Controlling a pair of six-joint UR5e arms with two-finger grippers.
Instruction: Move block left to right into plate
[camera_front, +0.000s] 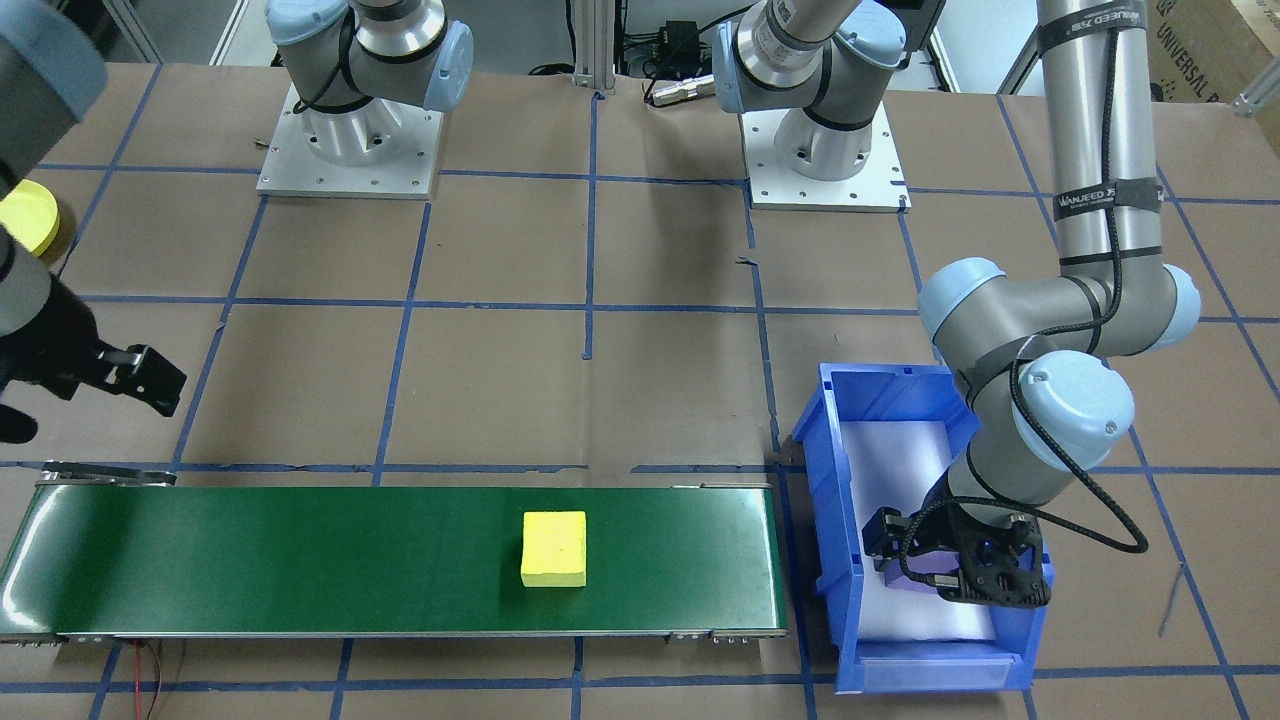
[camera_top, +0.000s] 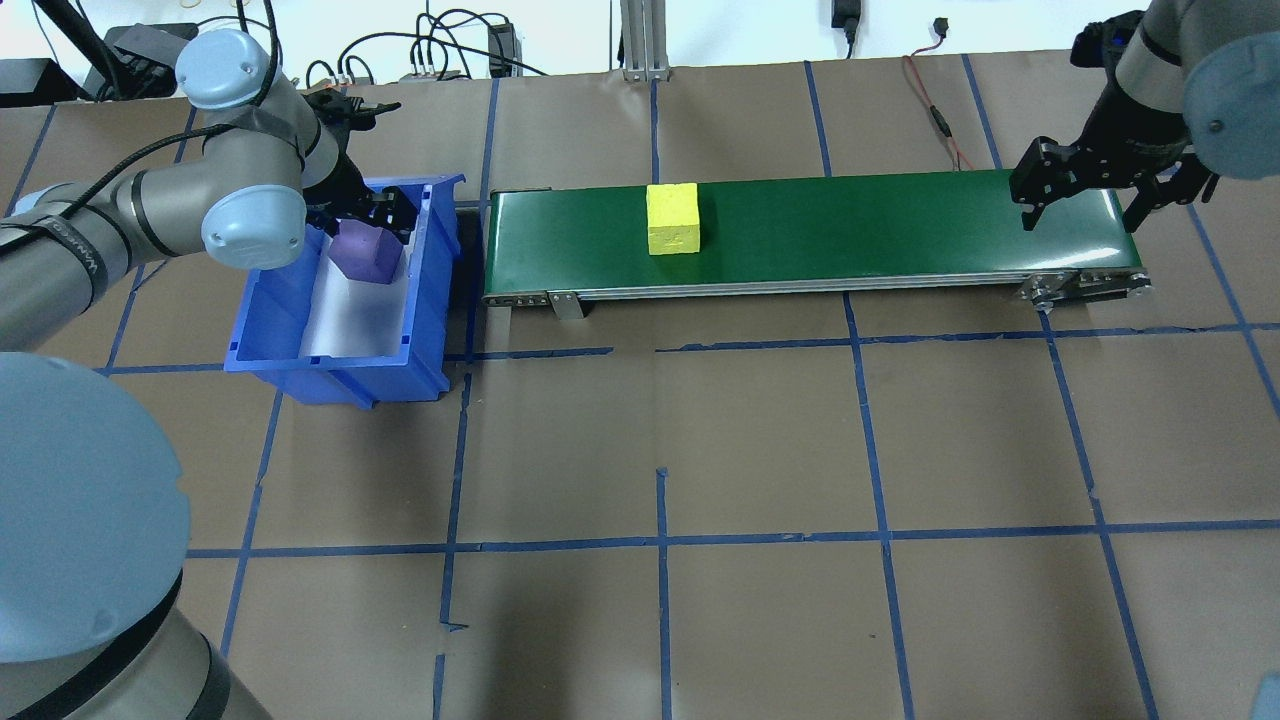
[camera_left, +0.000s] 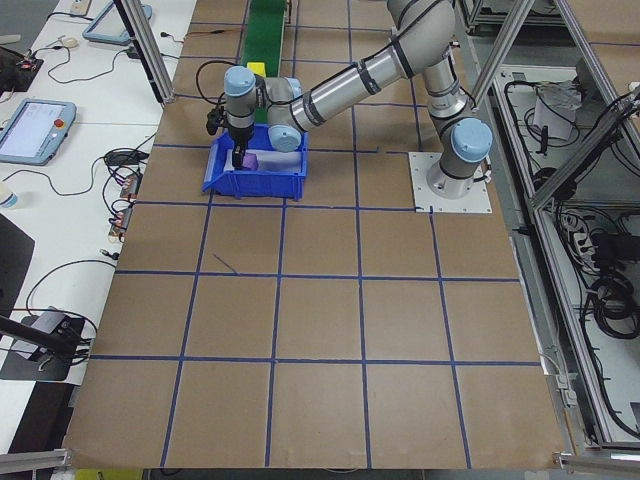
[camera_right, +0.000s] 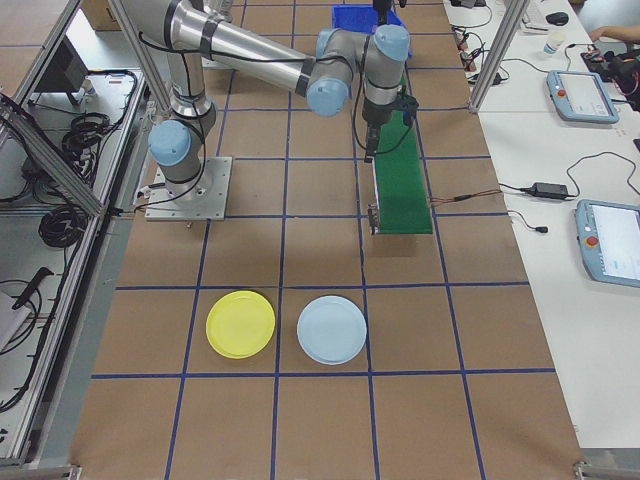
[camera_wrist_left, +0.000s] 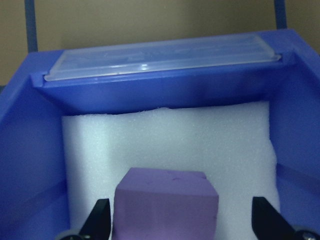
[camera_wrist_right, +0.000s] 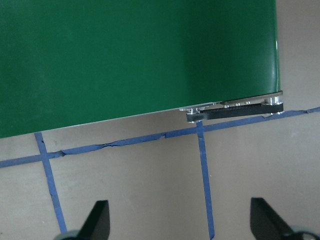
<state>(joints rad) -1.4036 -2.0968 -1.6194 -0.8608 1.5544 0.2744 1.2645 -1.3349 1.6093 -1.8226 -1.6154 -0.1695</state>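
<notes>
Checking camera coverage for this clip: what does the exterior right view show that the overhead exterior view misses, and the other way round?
Only the exterior right view shows the yellow plate and a pale blue plate beside it, lying on the table past the belt's end.

Only the overhead view shows the yellow block on the belt and the purple block in the blue bin, with the left gripper over it.

Both show the green conveyor belt, the blue bin, and the right gripper, open at the belt's far end.
</notes>
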